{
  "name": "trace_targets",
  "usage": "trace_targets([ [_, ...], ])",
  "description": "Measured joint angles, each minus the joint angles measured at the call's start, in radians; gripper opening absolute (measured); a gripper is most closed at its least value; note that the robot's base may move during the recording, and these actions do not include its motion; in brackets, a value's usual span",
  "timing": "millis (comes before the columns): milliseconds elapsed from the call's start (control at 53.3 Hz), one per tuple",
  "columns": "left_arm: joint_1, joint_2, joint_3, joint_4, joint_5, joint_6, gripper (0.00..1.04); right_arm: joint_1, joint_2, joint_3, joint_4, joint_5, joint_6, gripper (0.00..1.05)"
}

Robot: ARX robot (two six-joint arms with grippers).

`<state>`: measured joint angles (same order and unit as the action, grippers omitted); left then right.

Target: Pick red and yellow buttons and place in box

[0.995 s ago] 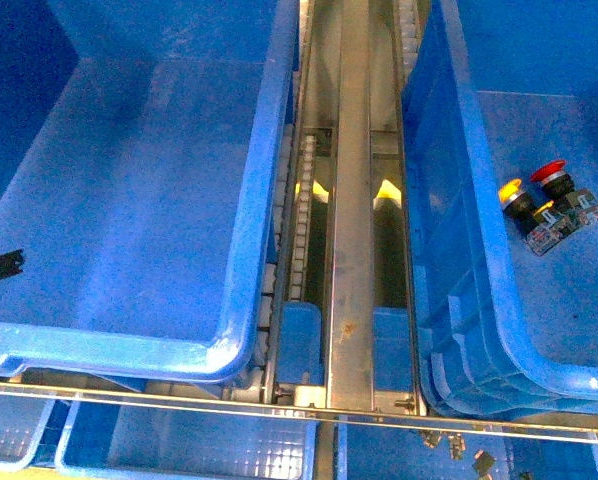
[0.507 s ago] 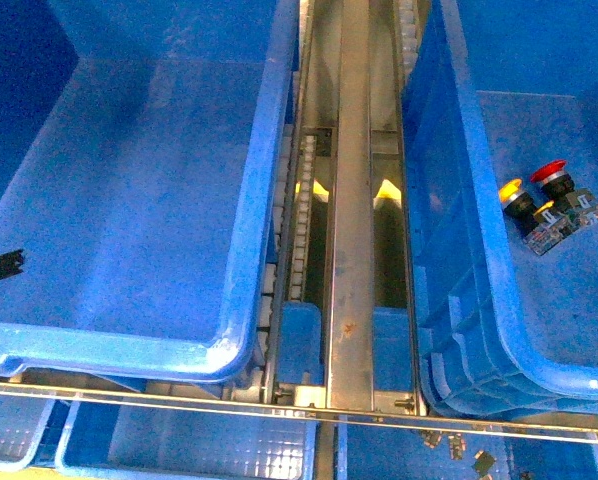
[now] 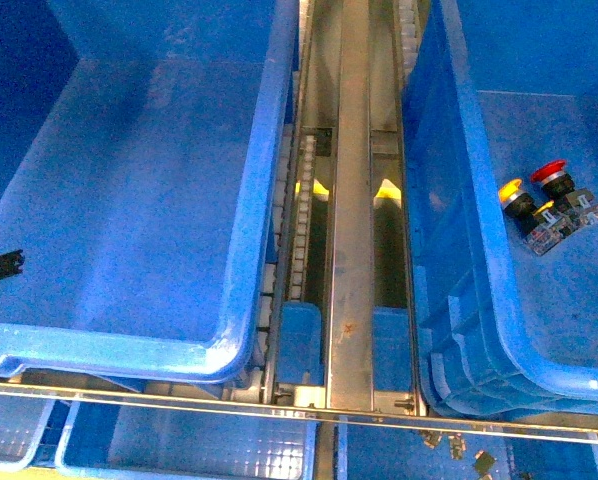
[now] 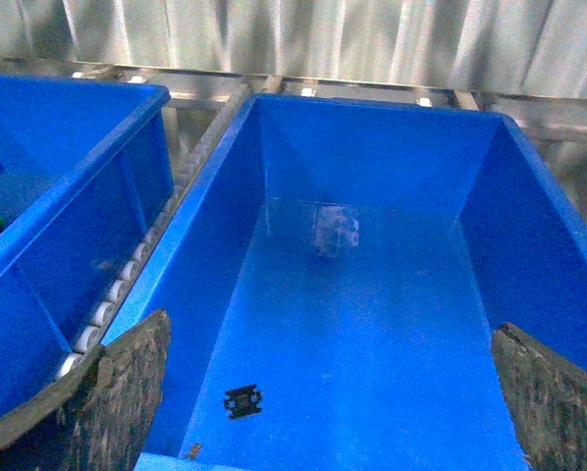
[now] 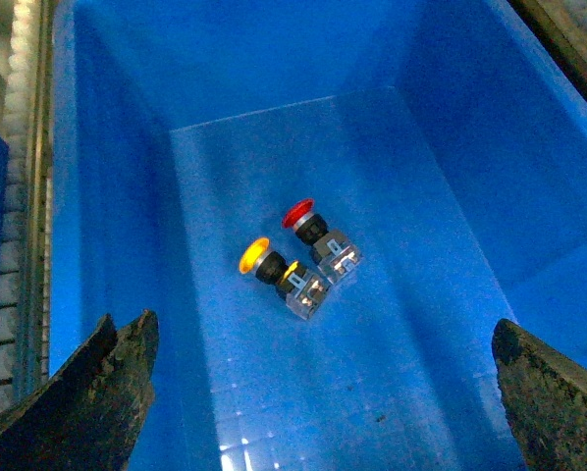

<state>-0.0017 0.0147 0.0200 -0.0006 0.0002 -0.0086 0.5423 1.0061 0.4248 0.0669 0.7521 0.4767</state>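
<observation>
Large deep blue plastic box [image 3: 539,330] with thick rolled rim, right of the steel roller conveyor [image 3: 351,200]; a matching bin [image 3: 129,200] sits left, holding a small black clip [image 3: 3,264]. Red-capped mushroom push-button [image 3: 556,181] and yellow-capped push-button [image 3: 520,200] lie touching on the right box's floor, long axes parallel, caps pointing toward the conveyor side. Left claw [image 4: 328,392] and right claw [image 5: 323,388] both spread wide, holding nothing. Nothing has shifted since the earlier frame.

Dark, rough-textured fingers [image 4: 117,397] of the left gripper [image 4: 323,402] and right gripper [image 5: 318,392] look worn, possibly rubber-padded, mottled grey-brown.
</observation>
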Motion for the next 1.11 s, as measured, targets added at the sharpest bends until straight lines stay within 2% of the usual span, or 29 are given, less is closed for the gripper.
trace_targets([
  [150, 0.0, 0.0, 0.0, 0.0, 0.0, 0.0, 0.97, -0.001, 0.002, -0.004, 0.011, -0.01, -0.003, 0.98],
  [207, 0.0, 0.0, 0.0, 0.0, 0.0, 0.0, 0.97, -0.05, -0.011, -0.124, 0.349, -0.203, -0.164, 0.85],
  [244, 0.0, 0.0, 0.0, 0.0, 0.0, 0.0, 0.97, -0.084, -0.039, -0.203, 0.522, -0.294, -0.26, 0.77],
  [282, 0.0, 0.0, 0.0, 0.0, 0.0, 0.0, 0.97, -0.119, -0.079, -0.251, 0.618, -0.343, -0.346, 0.68],
  [413, 0.0, 0.0, 0.0, 0.0, 0.0, 0.0, 0.97, -0.229, -0.228, -0.314, 0.592, -0.448, -0.443, 0.38],
  [638, 0.0, 0.0, 0.0, 0.0, 0.0, 0.0, 0.97, -0.328, -0.372, -0.363, 0.494, -0.549, -0.468, 0.03],
  [732, 0.0, 0.0, 0.0, 0.0, 0.0, 0.0, 0.97, -0.376, -0.45, -0.382, 0.435, -0.593, -0.471, 0.03],
  [883, 0.0, 0.0, 0.0, 0.0, 0.0, 0.001, 0.97, -0.421, -0.508, -0.403, 0.423, -0.637, -0.471, 0.03],
  [976, 0.0, 0.0, 0.0, 0.0, 0.0, 0.001, 0.97, -0.502, -0.566, -0.404, 0.368, -0.74, -0.472, 0.03],
  [1108, 0.0, 0.0, 0.0, 0.0, 0.0, 0.001, 0.97, -0.538, -0.632, -0.404, 0.308, -0.747, -0.472, 0.03],
])
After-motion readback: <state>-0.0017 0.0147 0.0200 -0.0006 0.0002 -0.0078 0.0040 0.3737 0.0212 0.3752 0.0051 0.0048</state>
